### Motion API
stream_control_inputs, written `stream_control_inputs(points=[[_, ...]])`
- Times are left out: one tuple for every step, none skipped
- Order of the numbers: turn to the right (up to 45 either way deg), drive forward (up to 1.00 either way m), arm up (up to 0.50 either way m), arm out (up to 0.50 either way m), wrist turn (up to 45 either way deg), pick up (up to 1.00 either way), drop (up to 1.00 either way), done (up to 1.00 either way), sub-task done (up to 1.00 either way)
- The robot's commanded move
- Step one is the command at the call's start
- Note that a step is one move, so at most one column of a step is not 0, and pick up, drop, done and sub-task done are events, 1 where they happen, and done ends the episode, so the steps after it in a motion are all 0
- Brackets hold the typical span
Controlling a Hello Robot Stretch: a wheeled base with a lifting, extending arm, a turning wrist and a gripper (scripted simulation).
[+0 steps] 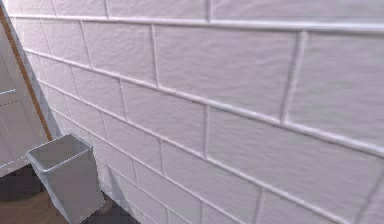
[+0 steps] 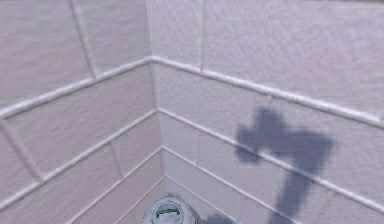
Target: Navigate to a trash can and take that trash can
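Observation:
A light grey, open-topped trash can [image 1: 68,173] stands on the dark floor at the forward view's lower left, right against the white tiled wall [image 1: 230,100]. Its rim is tilted toward me and its inside looks bare. In the arm side view a small round grey-green thing [image 2: 171,212] sits at the bottom edge, below the corner where two tiled walls [image 2: 150,60] meet.
A white door or cabinet panel [image 1: 14,110] with a wooden frame [image 1: 30,80] stands at the forward view's left edge behind the can. The tiled wall runs very close across most of the forward view. Dark floor [image 1: 20,195] shows at lower left.

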Motion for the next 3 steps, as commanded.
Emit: stream_control_inputs(points=[[0.0,0.0,0.0,0.0,45.0,0.0,0.0,0.0,0.0],[0.0,0.0,0.0,0.0,18.0,0.0,0.0,0.0,0.0],[0.0,0.0,-0.3,0.0,0.0,0.0,0.0,0.0,0.0]])
